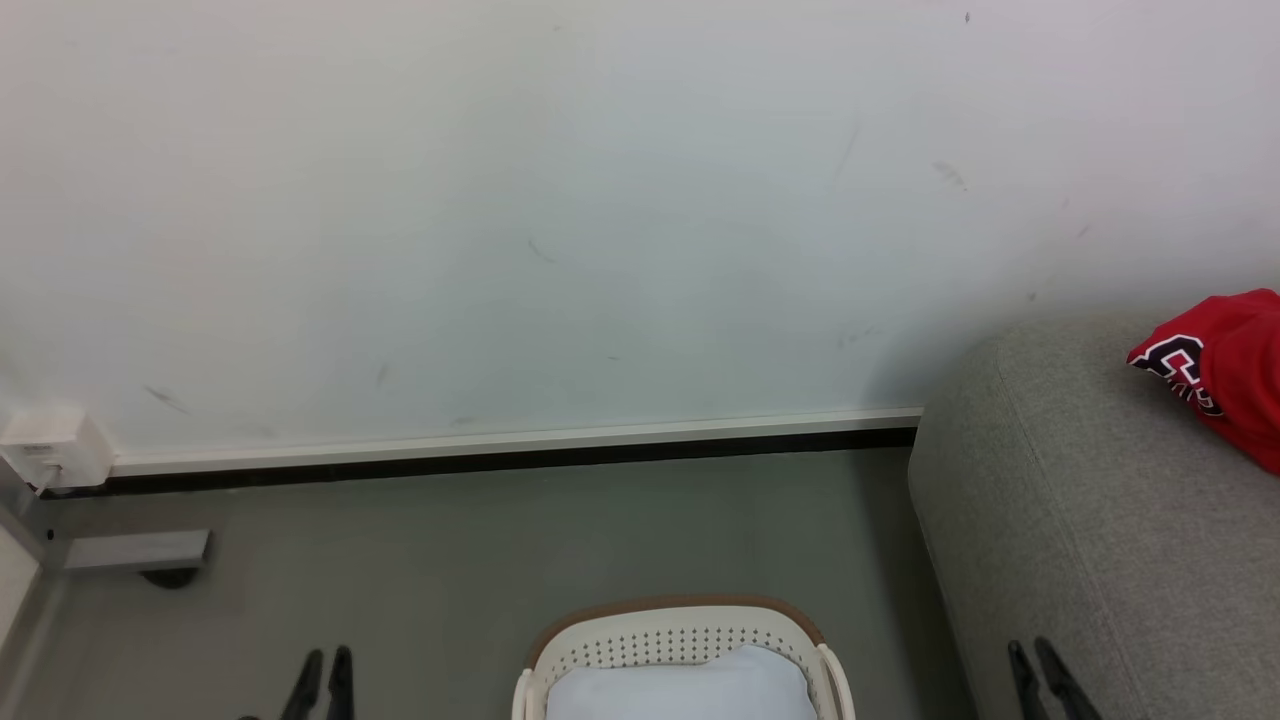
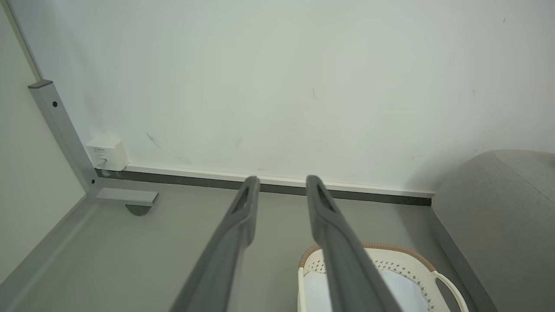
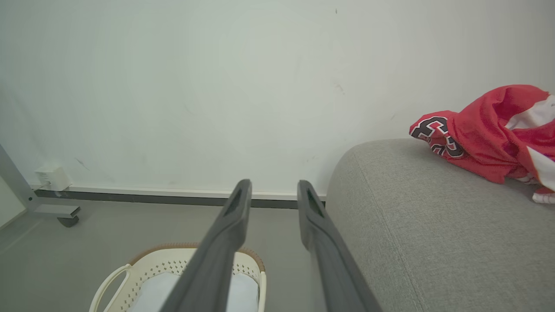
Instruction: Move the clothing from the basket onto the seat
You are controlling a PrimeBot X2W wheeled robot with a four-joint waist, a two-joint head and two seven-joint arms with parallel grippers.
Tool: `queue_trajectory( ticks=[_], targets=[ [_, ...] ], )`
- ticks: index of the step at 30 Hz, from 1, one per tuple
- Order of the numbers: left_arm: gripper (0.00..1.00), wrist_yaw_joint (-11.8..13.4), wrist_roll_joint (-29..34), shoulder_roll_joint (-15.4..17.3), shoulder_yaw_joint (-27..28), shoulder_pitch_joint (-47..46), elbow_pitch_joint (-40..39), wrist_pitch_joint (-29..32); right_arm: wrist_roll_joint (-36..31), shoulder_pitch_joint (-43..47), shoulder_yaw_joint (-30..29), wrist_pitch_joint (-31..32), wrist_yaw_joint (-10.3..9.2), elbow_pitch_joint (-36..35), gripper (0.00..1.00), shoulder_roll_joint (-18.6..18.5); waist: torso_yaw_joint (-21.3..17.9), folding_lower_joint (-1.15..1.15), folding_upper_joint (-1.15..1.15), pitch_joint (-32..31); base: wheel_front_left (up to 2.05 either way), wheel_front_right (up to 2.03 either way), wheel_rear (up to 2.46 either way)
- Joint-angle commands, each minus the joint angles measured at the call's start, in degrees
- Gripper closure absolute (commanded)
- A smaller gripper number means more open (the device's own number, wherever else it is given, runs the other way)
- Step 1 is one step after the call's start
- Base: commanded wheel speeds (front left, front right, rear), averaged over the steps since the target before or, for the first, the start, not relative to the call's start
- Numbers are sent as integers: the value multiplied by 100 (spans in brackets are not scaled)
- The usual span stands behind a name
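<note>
Though crumpled: soft red and white sports clothing (image 3: pixel 485 130), lying on big grey woven-fabric sofa (image 3: pixel 412 225), well apart from oval cream perforated plastic basket (image 3: pixel 169 255) holding pale pad (image 1: pixel 680 690). Transfer apparently done. Left tool (image 2: pixel 282 182), right tool (image 3: pixel 274 186): moderately parted, empty. Next, probably: checking under pad.

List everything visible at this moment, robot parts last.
clothing: one heap, red and white, on the sofa, far right
sofa: one, grey, right side
basket: one, cream with brown rim, on the grey floor, bottom centre
pad: one, pale bluish-white, inside the basket
wall: one, whitish, behind everything
skirting: one, white over black, foot of wall
box: one, white, low on wall, left
metal frame: one, grey, floor at left
left gripper: one, dark fingers apart, empty, left of basket
right gripper: one, dark fingers apart, empty, by the sofa
</note>
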Motion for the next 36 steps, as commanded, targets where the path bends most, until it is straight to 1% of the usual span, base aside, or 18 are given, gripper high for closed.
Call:
queue_trajectory(
  ticks=[1, 3, 19, 36],
  targets=[
    [100, -3, -22, -11, 4, -2, 38, 12, 21, 21, 4, 2, -1, 22, 100, 2, 0, 0, 0, 1, 0, 0, 0],
    [100, -6, -63, -44, -5, 17, 128, 34, 71, 68, 3, 12, 0, 99, 100, 8, 2, 0, 0, 2, 0, 0, 0],
    [100, -161, -1753, -91, 142, -196, 60, 489, 1901, -167, -114, 387, -2, 63, 100, -75, 54, 0, 0, 43, 0, 0, 0],
    [100, -298, -3240, -134, 263, -371, -5, 875, 3475, -372, -241, 735, -4, 32, 100, -127, 110, 0, 0, 86, 0, 0, 0]
  ],
)
